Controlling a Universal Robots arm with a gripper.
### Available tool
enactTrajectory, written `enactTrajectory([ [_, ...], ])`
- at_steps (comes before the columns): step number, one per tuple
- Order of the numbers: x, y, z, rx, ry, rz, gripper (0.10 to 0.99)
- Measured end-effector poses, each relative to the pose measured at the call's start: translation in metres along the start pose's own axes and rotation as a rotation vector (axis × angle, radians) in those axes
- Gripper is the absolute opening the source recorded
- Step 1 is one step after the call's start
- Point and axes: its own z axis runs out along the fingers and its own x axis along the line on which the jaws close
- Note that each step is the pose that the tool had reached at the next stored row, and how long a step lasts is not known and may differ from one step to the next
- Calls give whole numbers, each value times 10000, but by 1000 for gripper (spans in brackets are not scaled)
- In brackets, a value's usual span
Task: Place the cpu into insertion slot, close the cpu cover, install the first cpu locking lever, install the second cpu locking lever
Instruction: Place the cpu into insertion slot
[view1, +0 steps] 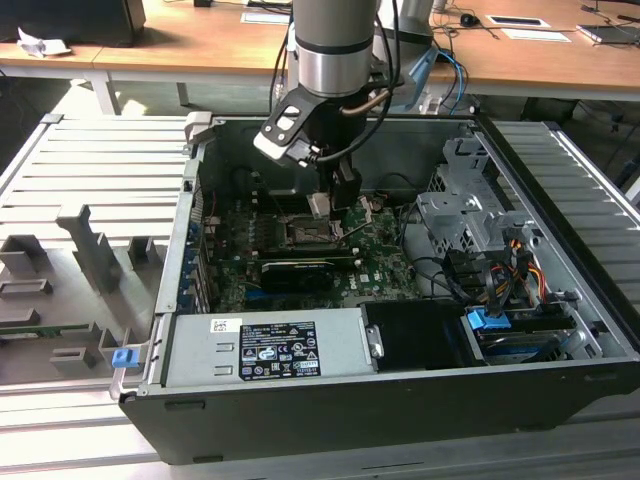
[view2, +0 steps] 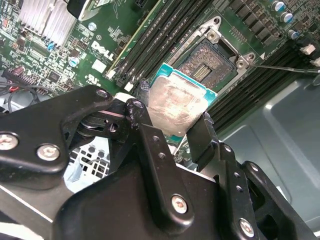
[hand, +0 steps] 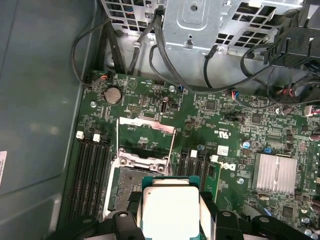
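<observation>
Gripper (view2: 174, 125) clamped on cpu (view2: 176, 102), hovering just above insertion slot (view2: 207, 62) w/ cpu cover (hand: 147, 125) flipped open.

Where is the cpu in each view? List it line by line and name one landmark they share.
Exterior view: the cpu hangs in the gripper above the insertion slot.
Second wrist view: cpu between the fingers, beside the empty insertion slot.
First wrist view: cpu between the fingers, overlapping the insertion slot.
Shared landmark: the insertion slot.
</observation>
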Motion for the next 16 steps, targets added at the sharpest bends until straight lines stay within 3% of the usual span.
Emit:
enactTrajectory([
  [12, 1, -9, 25, -11, -51, 553, 541],
  [16, 13, -15, 94, -8, -73, 771, 541],
])
